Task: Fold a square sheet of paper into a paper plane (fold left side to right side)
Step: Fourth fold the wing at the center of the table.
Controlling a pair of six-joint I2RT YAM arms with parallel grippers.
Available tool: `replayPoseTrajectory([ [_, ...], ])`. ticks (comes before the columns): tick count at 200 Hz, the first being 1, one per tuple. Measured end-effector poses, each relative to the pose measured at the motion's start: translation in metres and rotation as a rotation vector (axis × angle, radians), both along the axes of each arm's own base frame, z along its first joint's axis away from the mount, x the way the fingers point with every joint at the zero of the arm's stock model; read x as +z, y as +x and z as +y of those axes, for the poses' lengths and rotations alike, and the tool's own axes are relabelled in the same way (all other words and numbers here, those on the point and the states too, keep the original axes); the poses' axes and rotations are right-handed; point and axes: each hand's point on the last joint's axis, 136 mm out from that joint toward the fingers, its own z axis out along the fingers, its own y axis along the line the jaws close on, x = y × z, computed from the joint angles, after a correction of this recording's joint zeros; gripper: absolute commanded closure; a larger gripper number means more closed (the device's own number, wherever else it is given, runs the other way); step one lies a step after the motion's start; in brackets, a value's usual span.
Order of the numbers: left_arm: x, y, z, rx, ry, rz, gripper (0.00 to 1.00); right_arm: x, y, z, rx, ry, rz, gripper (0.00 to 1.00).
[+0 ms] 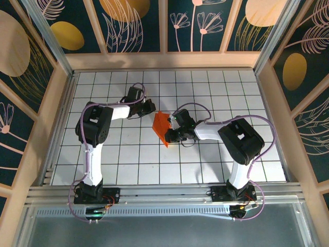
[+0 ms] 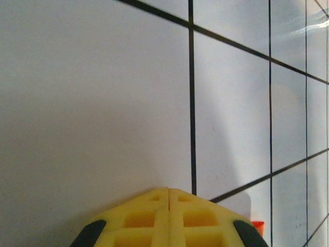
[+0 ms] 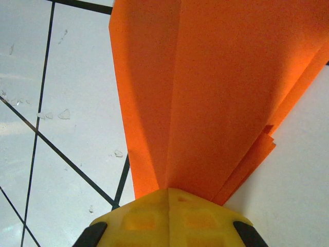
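The orange paper [image 1: 161, 126] lies mid-table as a narrow creased wedge, its point toward the near side. In the right wrist view the paper [image 3: 226, 92] fans out from under my fingertips, with stacked layers along its right edge. My right gripper [image 1: 169, 135] [image 3: 168, 189] is shut and its yellow tips rest on the paper's narrow end; no paper shows between the jaws. My left gripper [image 1: 150, 107] [image 2: 168, 189] is shut and empty, low over bare white tile just left of the wedge's wide end. A sliver of orange paper [image 2: 257, 225] peeks past its right finger.
The white gridded table [image 1: 205, 92] is boxed in by wooden rails and patterned walls. Both arm bases sit at the near edge. A few small specks [image 3: 62, 114] lie on the tiles left of the paper.
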Motion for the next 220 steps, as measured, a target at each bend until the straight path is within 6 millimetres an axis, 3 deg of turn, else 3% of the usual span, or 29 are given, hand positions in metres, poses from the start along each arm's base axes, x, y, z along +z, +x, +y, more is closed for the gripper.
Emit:
replayPoseTrajectory([
  [37,0.001,-0.003,0.011,0.019,0.038,-0.033,1.00,0.001,0.001,-0.002,0.021,-0.006,-0.019,1.00],
  [60,0.007,-0.038,0.028,0.028,0.048,-0.024,1.00,0.002,0.000,-0.006,0.046,-0.018,-0.026,1.00],
  [80,0.026,-0.069,0.031,0.010,0.029,-0.056,1.00,0.002,0.001,-0.010,0.066,-0.029,-0.026,1.00],
  [107,0.051,-0.103,-0.001,-0.090,-0.035,-0.114,1.00,0.002,0.001,-0.014,0.082,-0.034,-0.024,1.00],
  [134,0.050,-0.123,-0.038,-0.187,-0.091,-0.108,1.00,0.002,0.001,-0.015,0.087,-0.037,-0.021,1.00],
  [176,0.015,-0.123,-0.057,-0.218,-0.083,-0.030,1.00,0.002,0.001,-0.015,0.087,-0.036,-0.021,1.00],
  [220,0.003,-0.111,-0.058,-0.190,-0.052,-0.030,1.00,0.002,0.001,-0.015,0.088,-0.032,-0.018,1.00],
])
